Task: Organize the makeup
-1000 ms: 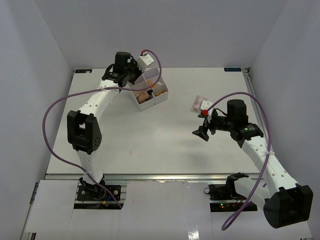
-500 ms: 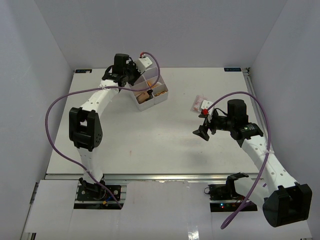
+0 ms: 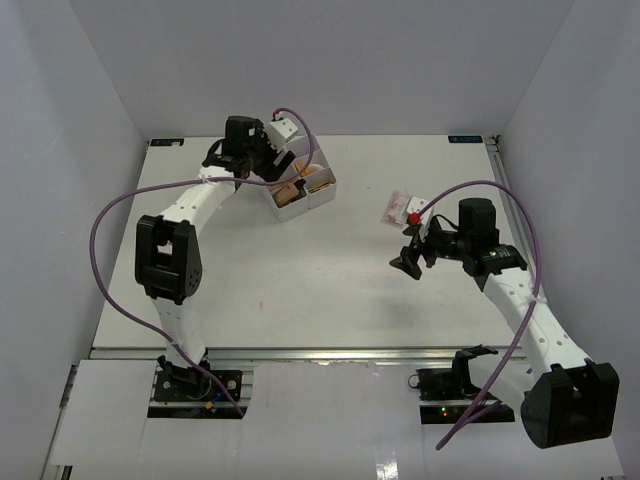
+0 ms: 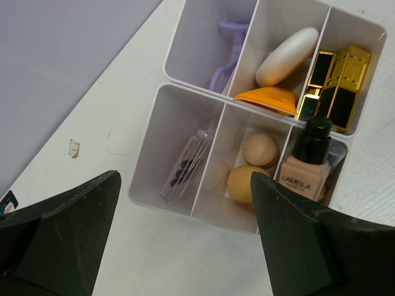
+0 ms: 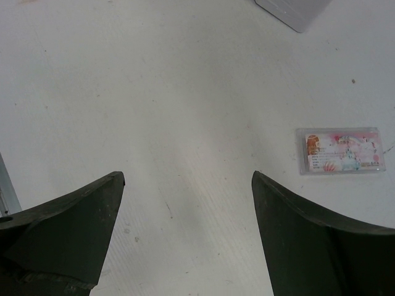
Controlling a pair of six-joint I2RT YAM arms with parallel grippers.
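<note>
Left wrist view, looking down into the white divided box [image 4: 157, 132]: shows most of the makeup already sorted. Upper row of that view, left to right: purple loop [image 4: 223, 58]; beige egg-shaped sponge [image 4: 287, 57] with an orange tube [image 4: 266, 100] just beside it in the same cell; black-gold lipsticks [image 4: 336, 86]. Lower row: clear packet [image 4: 185, 166] leaning against a divider, two smaller sponges [image 4: 259, 150] side by side, skin-tone bottle [image 4: 307, 169] with a dark cap in the right cell. Left tool [image 4: 185, 197]: spread wide above the box, gripping nothing. Right wrist view: shows a pinkish packet [image 5: 341, 150] lying flat on the bare counter [image 3: 300, 270], well apart from the box and off to one side of the fingers rather than between them. Right tool [image 5: 187, 179]: likewise spread, empty, hovering over the counter near that packet. Also a corner of the white divided box at the top edge of that view. Judged from this layout: well past halfway, close to finished. Left to do, as far as can be seen: picking up the pinkish packet, carrying it across to the box, and dropping it in, probably alongside the clear packet. Tricky part likely the pickup itself, with so thin and flat a packet on a smooth surface.
</note>
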